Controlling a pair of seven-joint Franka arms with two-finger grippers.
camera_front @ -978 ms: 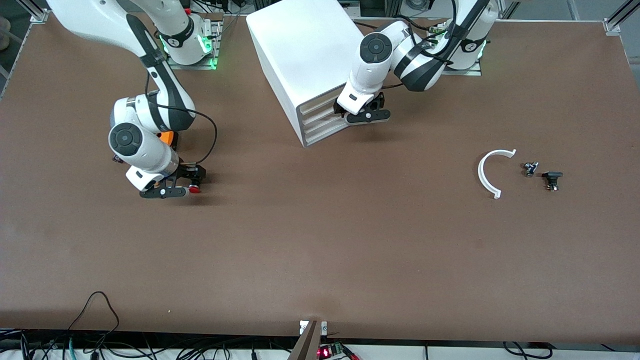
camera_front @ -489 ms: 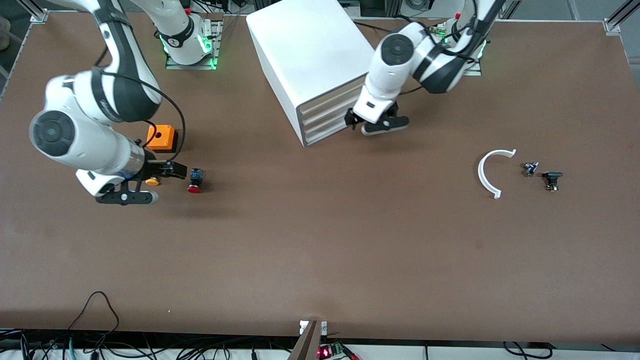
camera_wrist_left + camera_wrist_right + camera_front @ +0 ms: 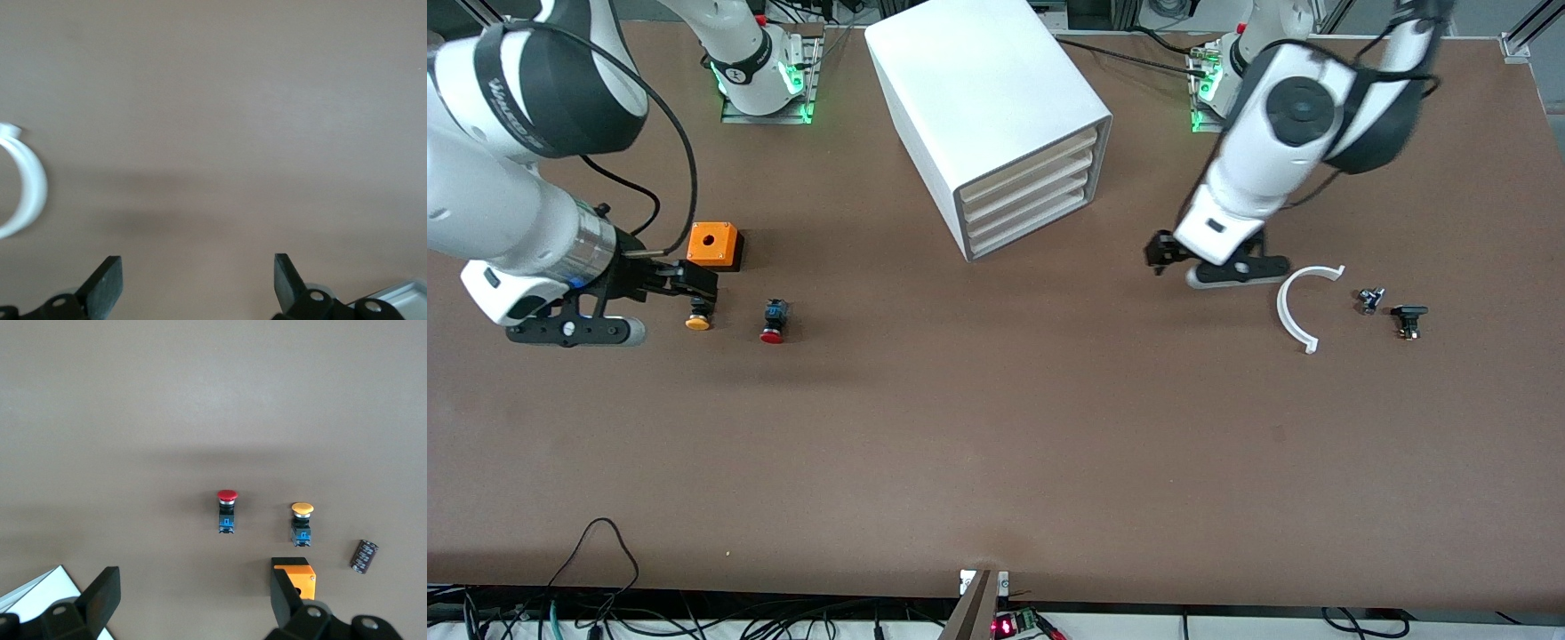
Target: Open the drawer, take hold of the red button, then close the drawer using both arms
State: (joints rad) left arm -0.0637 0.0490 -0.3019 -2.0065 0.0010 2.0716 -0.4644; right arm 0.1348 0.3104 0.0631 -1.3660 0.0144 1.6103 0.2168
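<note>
Both arms are built of glossy white rounded shells joined by black bands. The right arm [image 3: 507, 191] carries a wide black band with grey lettering, a bare silver ring at the wrist and a thin black cable looping beside it. The left arm [image 3: 1285, 133] shows a round dark cap on its joint and a black cable too. Each base glows green. The right gripper [image 3: 680, 289] and left gripper [image 3: 1169, 258] are black, with flat wedge-shaped fingers [image 3: 101, 595] and small round screws.

Button [image 3: 773, 320] on table nr right arm's end, beside 2nd button [image 3: 698, 317], nearer cam than box [image 3: 713, 244].
</note>
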